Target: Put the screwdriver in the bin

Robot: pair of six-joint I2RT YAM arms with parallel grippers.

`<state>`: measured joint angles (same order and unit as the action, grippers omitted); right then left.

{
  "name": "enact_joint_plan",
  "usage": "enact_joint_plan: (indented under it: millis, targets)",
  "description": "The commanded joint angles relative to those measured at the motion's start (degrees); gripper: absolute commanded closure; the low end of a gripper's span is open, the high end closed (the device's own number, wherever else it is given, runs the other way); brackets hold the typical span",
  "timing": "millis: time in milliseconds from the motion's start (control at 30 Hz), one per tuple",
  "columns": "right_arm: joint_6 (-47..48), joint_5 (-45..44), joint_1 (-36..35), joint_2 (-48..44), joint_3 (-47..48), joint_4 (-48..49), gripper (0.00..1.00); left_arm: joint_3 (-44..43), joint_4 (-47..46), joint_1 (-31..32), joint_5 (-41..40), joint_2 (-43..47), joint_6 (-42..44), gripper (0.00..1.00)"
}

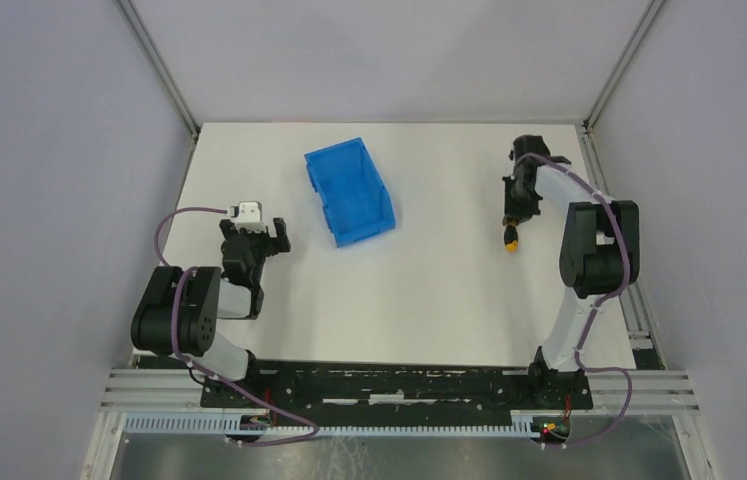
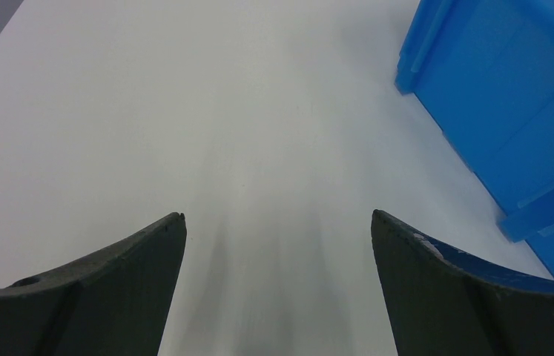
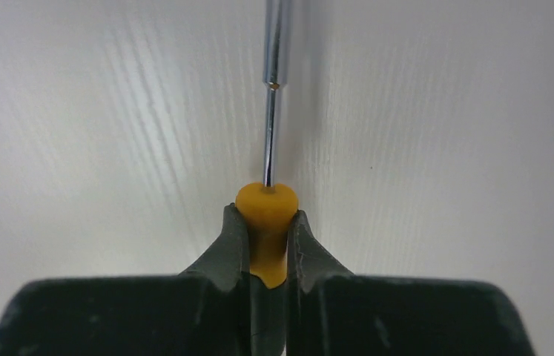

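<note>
The screwdriver [image 1: 512, 238] is at the right side of the table, its orange-and-black handle showing just below my right gripper [image 1: 513, 214]. In the right wrist view my right gripper [image 3: 266, 222] is shut on the orange handle [image 3: 267, 211], and the thin silver shaft [image 3: 272, 89] points away over the white table. The blue bin [image 1: 349, 190] stands at the table's middle back, well left of the screwdriver. My left gripper [image 1: 257, 232] is open and empty, left of the bin. In the left wrist view it [image 2: 277, 222] is just above the table, with the bin [image 2: 511, 111] at upper right.
The white table [image 1: 429, 300] is closed in by grey walls on the left, right and back. A metal rail [image 1: 399, 385] with both arm bases runs along the near edge. The right arm's elbow [image 1: 597, 245] stands near the table's right edge.
</note>
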<state>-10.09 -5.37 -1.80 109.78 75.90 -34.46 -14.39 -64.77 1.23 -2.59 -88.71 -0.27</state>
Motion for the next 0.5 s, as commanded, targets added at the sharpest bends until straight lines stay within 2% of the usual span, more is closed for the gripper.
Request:
enact_joint_plan:
  millis: [0,100,200,367,467]
  targets:
    - [4.6,3.05,0.05,0.75,21.79,-17.61,0.98,-0.11,-1.49,-0.27,0.38,0.88,-1.22,0.0]
    - [5.18,3.7,0.07,2.6,36.66,-28.75,1.0,-0.1,-1.5,-0.27,0.36,0.85,-1.22,0.0]
    - [4.23,3.71,0.05,2.91,44.64,-32.26,1.0,-0.11,-1.5,-0.27,0.38,0.83,-1.22,0.0]
    - [-1.33,4.0,-0.16,-2.41,42.31,-23.87,1.0,-0.11,-1.5,-0.27,0.39,0.89,-1.22,0.0]
    - [-4.59,4.17,-4.32,-4.56,41.25,-17.89,1.0,-0.11,-1.5,-0.27,0.38,0.82,-1.22,0.0]
